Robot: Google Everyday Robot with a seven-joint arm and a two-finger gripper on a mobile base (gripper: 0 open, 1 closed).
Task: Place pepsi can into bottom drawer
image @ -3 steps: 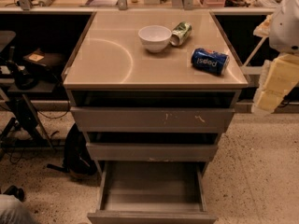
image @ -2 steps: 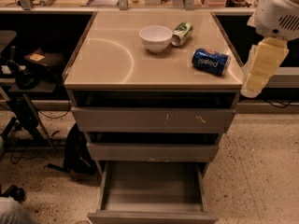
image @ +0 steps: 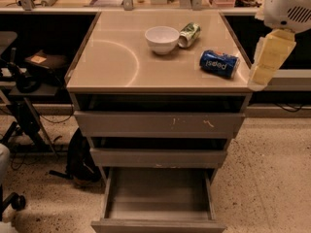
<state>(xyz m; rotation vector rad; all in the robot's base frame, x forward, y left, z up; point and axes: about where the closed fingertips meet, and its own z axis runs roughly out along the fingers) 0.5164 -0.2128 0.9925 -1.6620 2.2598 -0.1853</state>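
At the lower centre of the frame the bottom drawer (image: 158,193), lowest of 3, stands pulled out, its grey floor bare. Above it, on the cabinet top (image: 107,57), a white bowl (image: 162,39) stands with a green-and-white can (image: 189,34) lying just beside its right. Further right, near the top's right edge, the pepsi can (image: 219,63) lies on its side, apart from both. At the upper right the gripper (image: 260,76) hangs just past that edge, beside the can; whether it is apart or together I cannot tell. The step in hand looks like the reach. It should come in over the can and grip across the round body at mid-length so it cannot roll, clear of the 2 neighbours.
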